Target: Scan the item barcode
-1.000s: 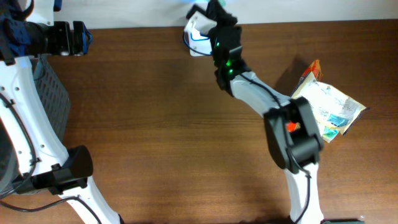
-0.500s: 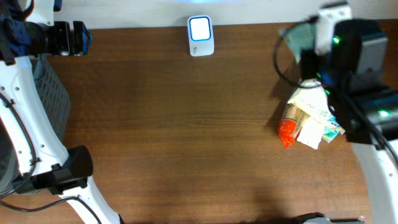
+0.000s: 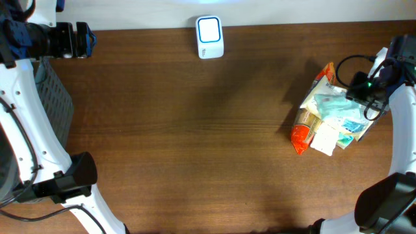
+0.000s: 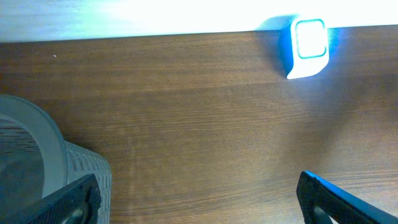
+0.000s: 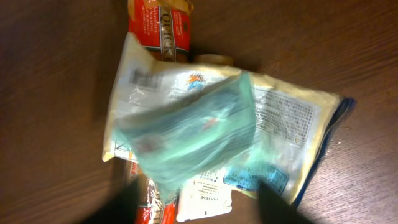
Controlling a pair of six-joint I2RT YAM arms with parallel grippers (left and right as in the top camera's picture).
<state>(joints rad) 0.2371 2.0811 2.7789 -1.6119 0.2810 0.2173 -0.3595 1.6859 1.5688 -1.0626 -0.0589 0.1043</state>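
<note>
The teal plastic packet (image 5: 193, 127) lies blurred on top of a heap of printed food packets (image 3: 325, 127) near the right edge of the brown wooden desk (image 3: 195, 143). Above it, the right end effector (image 5: 199, 205) shows only as two dark, smeared fingers (image 5: 124, 205) standing apart, with nothing gripped between them. The white box-shaped scanner (image 3: 210, 38), its window lit, stands at the middle of the far edge. The left end effector (image 4: 199, 180) hangs wide open over the far left corner, next to a grey mesh basket (image 3: 55, 110).
</note>
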